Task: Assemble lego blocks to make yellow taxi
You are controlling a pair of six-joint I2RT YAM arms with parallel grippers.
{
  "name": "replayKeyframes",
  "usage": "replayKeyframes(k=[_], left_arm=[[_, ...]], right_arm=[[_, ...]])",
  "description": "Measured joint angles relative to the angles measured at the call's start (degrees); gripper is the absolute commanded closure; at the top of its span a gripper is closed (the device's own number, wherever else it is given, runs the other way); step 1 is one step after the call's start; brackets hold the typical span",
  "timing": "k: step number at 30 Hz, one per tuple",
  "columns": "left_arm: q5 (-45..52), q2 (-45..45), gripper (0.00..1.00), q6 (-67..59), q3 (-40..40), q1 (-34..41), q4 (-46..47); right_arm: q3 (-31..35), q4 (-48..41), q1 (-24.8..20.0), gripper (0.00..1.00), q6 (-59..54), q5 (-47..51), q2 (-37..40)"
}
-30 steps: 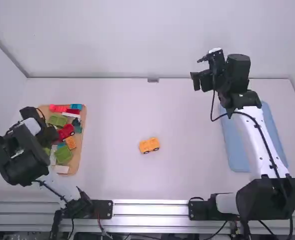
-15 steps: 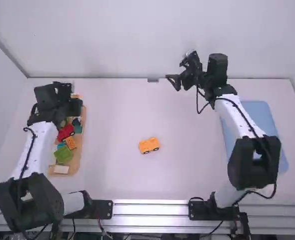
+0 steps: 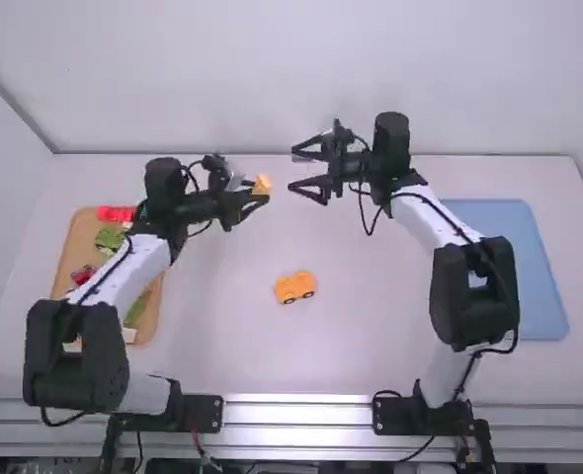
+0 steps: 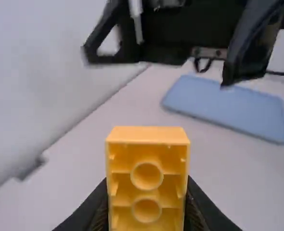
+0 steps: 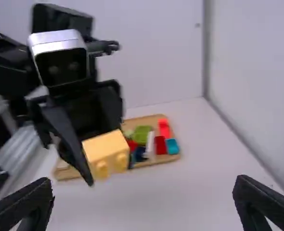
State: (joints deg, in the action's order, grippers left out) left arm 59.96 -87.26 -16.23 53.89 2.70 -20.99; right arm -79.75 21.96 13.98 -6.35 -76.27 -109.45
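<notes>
My left gripper [image 3: 245, 197] is above the table's far part, shut on a yellow-orange block [image 3: 262, 185]. In the left wrist view that block [image 4: 147, 183] sits between the fingers of the left gripper [image 4: 147, 211], its hollow underside facing the camera. Facing it from the right, my right gripper [image 3: 301, 170] stands open with nothing in it; in the right wrist view the right gripper [image 5: 144, 197] has its fingers wide apart. An orange piece with dark wheels [image 3: 294, 287] rests on the table's middle, nearer the arm bases.
At the left a wooden tray [image 3: 145, 326] holds several coloured blocks, partly covered by the left arm. A flat blue mat or tray [image 3: 541, 286] lies at the right, near the right arm. Behind the table rises a white wall.
The left arm has swung from over the wooden tray toward the middle, now carrying the yellow-orange block. My right gripper has moved left and its fingers are still spread wide. The wheeled piece stayed put.
</notes>
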Motion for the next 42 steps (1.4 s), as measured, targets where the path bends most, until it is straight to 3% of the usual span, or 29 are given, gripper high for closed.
replayKeyframes(k=[12, 21, 26, 37, 42], left_arm=[[3.9, -4.0, 0.84, 10.6, -0.1, 4.2, -15.6], [3.9, -4.0, 0.84, 13.5, -0.1, 4.2, -16.8], [5.0, -4.0, 0.86, 13.5, -0.1, 4.2, -17.0], [5.2, -4.0, 0.86, 14.4, -0.1, 4.2, -19.1], [6.0, -4.0, 0.84, 15.0, -0.1, 4.2, -19.6]], right_arm=[[0.0, 0.2, 1.2, 0.35, -0.2, -8.1, -0.3], [0.0, 3.6, 1.9, 0.55, -3.0, -10.8, -0.3], [0.0, 5.9, 2.4, 0.61, -1.8, -10.7, -0.3], [0.0, 6.0, 2.4, 0.61, -1.3, -10.8, -0.3], [0.0, 6.0, 2.4, 0.73, -1.0, -10.8, -0.3]])
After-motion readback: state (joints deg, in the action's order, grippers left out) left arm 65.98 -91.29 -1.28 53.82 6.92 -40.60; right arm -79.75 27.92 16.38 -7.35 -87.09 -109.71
